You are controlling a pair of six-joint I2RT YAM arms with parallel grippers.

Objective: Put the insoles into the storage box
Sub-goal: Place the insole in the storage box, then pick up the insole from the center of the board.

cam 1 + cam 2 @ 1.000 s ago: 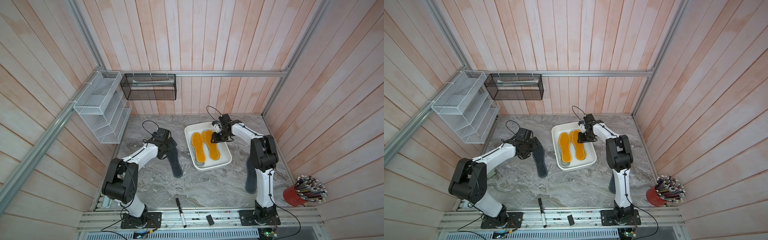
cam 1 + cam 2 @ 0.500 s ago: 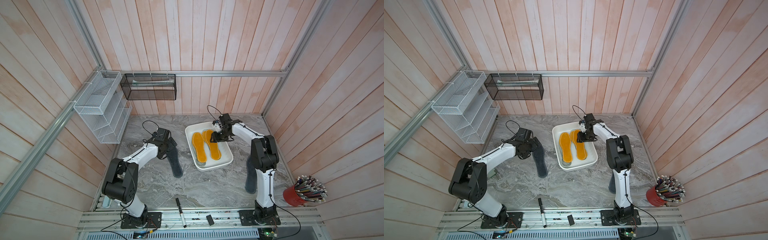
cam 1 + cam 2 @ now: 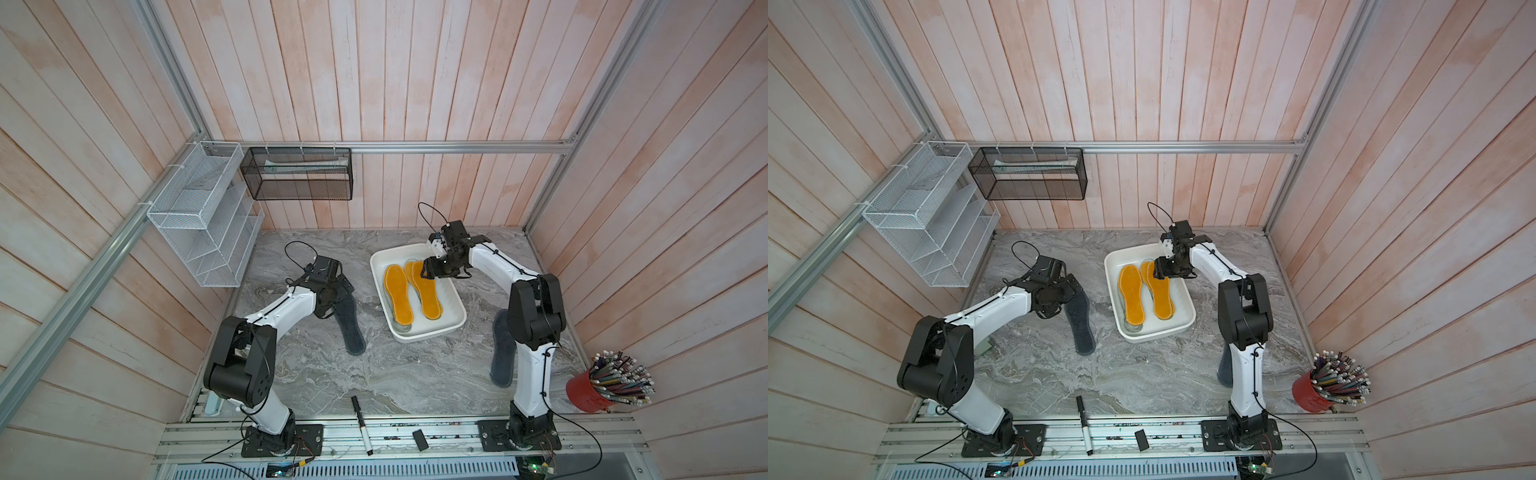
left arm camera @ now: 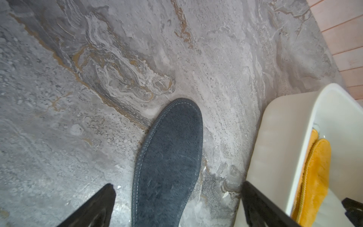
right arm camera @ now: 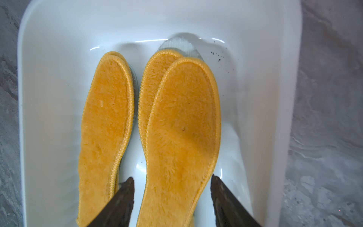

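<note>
Inside the shallow white plastic storage box (image 5: 59,78), the furry mustard-yellow insoles (image 5: 106,118) lie flat in two little piles, side by side. A pale see-through insole (image 5: 180,46) peeks out from under them at their toe end.

The right gripper (image 5: 172,180) hangs low over the box, at the toe end of the top yellow insole (image 5: 182,121). Its jaws stand partly apart, one on each side of that insole. They hold nothing that I can see, and the insole rests on its pile. I think this is the letting-go step. To do it well, the jaws should open a bit more and then go straight up. That way no finger catches the fuzzy edge and drags the insole out of the box.

Just beside the box, on the left arm's side, a dark grey felt insole (image 3: 351,328) lies flat on the grey marble table (image 3: 395,374). The left gripper (image 4: 178,186) hovers over it, with its jaws wide open and empty. A flat pad is hard to pinch, so I think it should come down gently at one end.

Another dark grey insole (image 3: 503,353) lies on the other side of the box, partly hidden behind the right arm. So two insoles are not yet in the box.
</note>
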